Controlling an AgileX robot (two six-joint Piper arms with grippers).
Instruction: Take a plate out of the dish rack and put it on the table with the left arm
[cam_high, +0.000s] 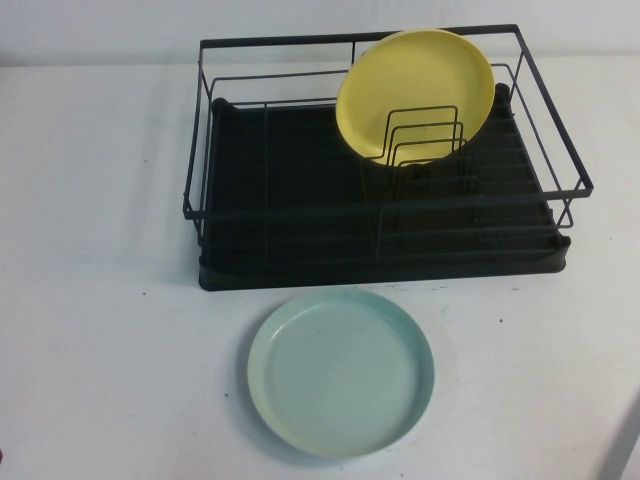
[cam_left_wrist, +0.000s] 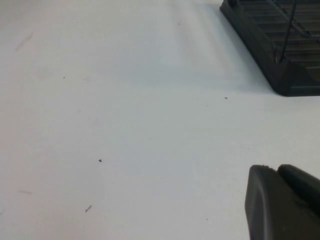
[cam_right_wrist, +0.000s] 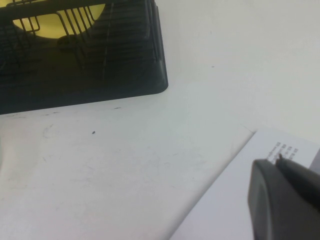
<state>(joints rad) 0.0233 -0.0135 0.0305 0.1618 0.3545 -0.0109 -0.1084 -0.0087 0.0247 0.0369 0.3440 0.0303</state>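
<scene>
mint-green plate (cam_high: 341, 372) flat on table (cam_high: 100, 350), both end effectors parked.

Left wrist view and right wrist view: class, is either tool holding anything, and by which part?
Nothing is held. The left tool hangs over bare table and the right tool over a white printed sheet; the plate lies free.

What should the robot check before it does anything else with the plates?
1. Green plate flat on the table, in front of the rack: ok.
2. Green plate apart from the rack: ok.
3. Yellow plate leaning in the rack's dividers: ok.
4. Left claw over bare table near a rack corner, holding nothing: ok; open or shut: shut.
5. Right claw over the table's edge, off the plates: ok; open or shut: shut.
</scene>
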